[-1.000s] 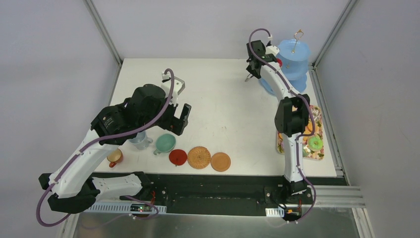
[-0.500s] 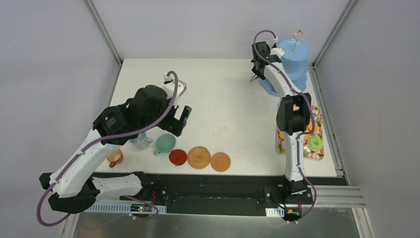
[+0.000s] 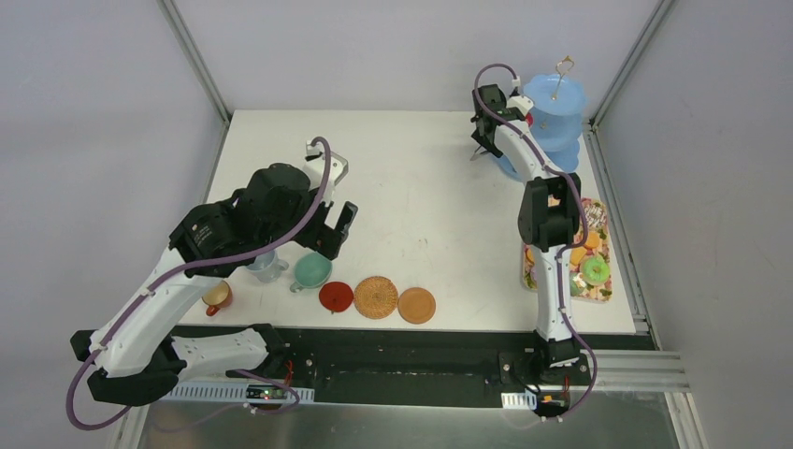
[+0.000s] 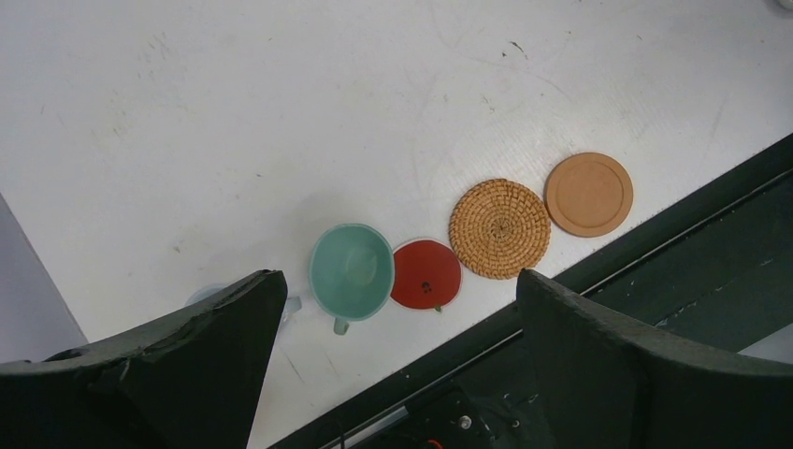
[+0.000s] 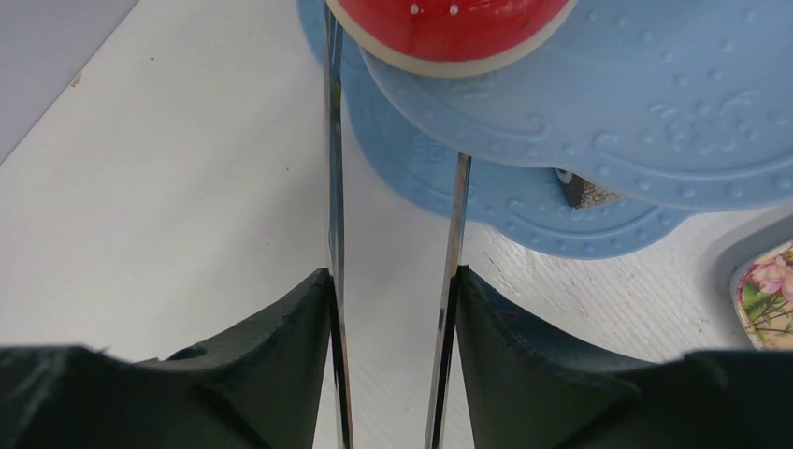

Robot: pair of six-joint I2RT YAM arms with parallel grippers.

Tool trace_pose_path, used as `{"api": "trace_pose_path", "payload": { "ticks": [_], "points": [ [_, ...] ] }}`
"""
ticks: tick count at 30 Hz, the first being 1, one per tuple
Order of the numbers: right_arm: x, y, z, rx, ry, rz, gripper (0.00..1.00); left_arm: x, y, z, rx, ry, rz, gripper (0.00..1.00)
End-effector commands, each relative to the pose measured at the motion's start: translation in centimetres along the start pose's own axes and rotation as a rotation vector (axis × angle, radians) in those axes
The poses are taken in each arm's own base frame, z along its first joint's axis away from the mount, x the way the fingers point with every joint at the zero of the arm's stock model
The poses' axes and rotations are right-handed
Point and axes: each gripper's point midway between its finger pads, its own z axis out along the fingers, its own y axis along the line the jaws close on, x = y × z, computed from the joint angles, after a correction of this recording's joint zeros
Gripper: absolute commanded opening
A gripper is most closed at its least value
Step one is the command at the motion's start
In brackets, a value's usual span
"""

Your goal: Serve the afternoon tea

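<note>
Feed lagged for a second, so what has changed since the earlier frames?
The right claw, opening around the tongs carrying the red donut, swung slightly back and right, closer in against the blue stand; the donut is now over a tier's rim. The left claw, open, eased slightly toward the near edge above the cups, which stayed put, as did the coasters and tray.

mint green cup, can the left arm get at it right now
Probably yes: the left end effector is open above the mint green cup, with nothing over it. The red coaster and grey-blue cup sit close on either side, so finger room looks tight.
</note>
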Motion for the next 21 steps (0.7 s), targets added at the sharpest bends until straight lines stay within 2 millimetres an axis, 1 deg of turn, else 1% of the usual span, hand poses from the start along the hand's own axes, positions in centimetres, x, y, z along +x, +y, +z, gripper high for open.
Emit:
{"api": "trace_pose_path", "payload": {
  "ticks": [1,7,11,21],
  "points": [
    [-2.0,0.8,-1.4,-0.025,-0.038,0.019,0.54,-0.1,0.6,-0.7,-0.024,-0.017,0.022,1.00],
    [-1.3,1.1,-2.9,-0.043,-0.019,-0.009,0.55,-0.5,0.6,-1.0,-0.019,-0.032,0.014,1.00],
    [-0.7,1.0,-4.1,-0.047,-0.001,-0.025,0.56,-0.7,0.6,-1.2,-0.016,-0.040,0.010,1.00],
    [1.1,0.6,-8.3,-0.094,0.043,-0.056,0.55,-0.9,0.4,-1.9,0.006,-0.064,-0.008,1.00]
  ]
}}
